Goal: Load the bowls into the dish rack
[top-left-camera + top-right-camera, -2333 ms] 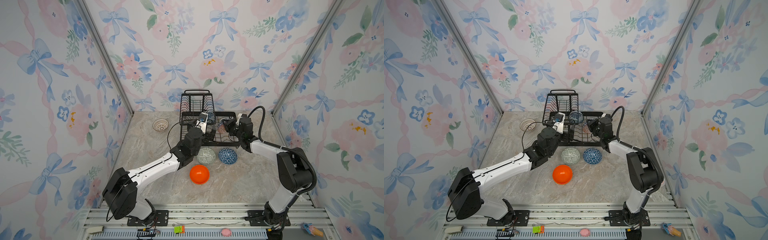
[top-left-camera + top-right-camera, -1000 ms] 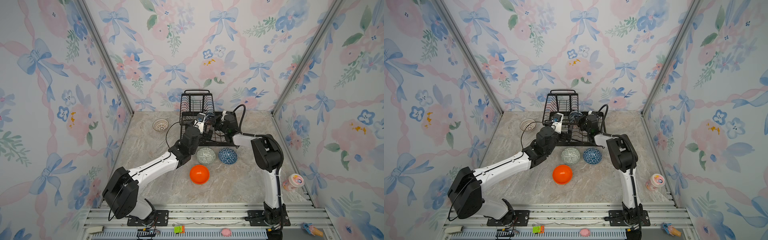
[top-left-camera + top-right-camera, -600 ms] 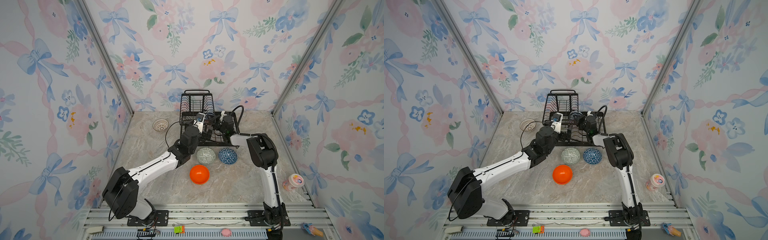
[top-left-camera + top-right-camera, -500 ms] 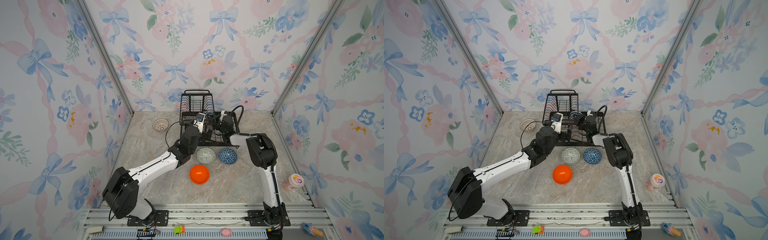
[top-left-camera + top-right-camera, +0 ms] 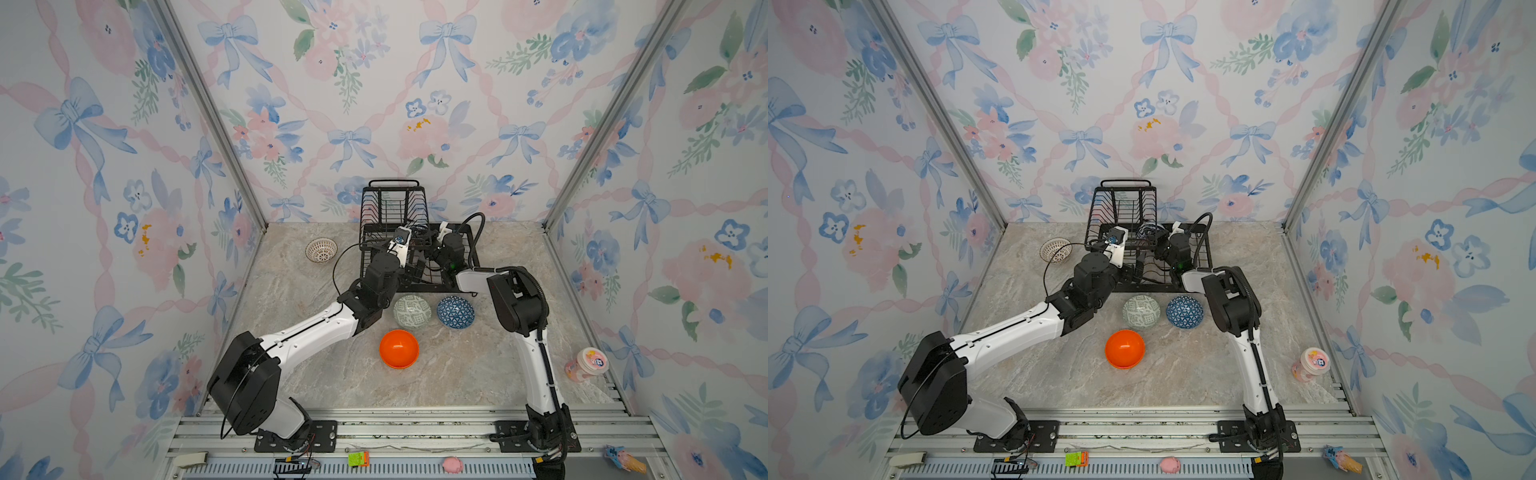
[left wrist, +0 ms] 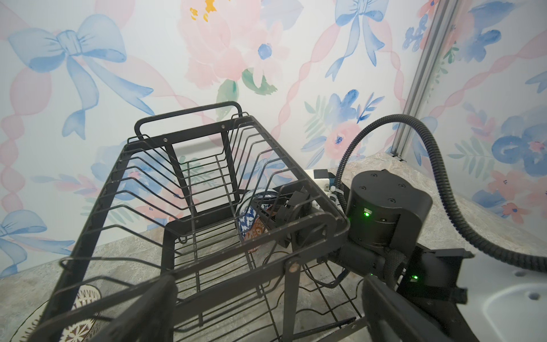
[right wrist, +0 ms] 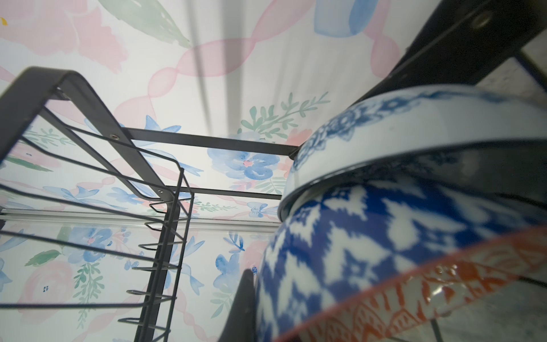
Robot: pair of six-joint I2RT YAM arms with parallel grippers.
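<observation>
bowls go in the dish rack (image 5: 394,210), and two are in its low tray now. the blue-and-white bowl (image 6: 248,217) stands on its edge there, and the red-orange bowl sits partly inside it, so the two lean together like cups in a stack. i think it stands up like that because the wires of the tray hold bowls on their sides. the right gripper (image 6: 282,207) is pinched tight, and it looks like it holds the thin rim of the red-orange bowl; a rim is the easy part to pinch. the left gripper (image 6: 266,308) is spread wide with nothing in it. a front post of the rack is between its fingers (image 6: 142,311), maybe to keep the rack from sliding, but i cannot tell if they touch it. four bowls wait on the table (image 5: 478,374): the white lattice bowl (image 5: 321,250) off to the side of the rack, and the grey-green bowl (image 5: 412,311), dark blue bowl (image 5: 455,312) and orange bowl (image 5: 399,349) in front of it, close to both arms.
</observation>
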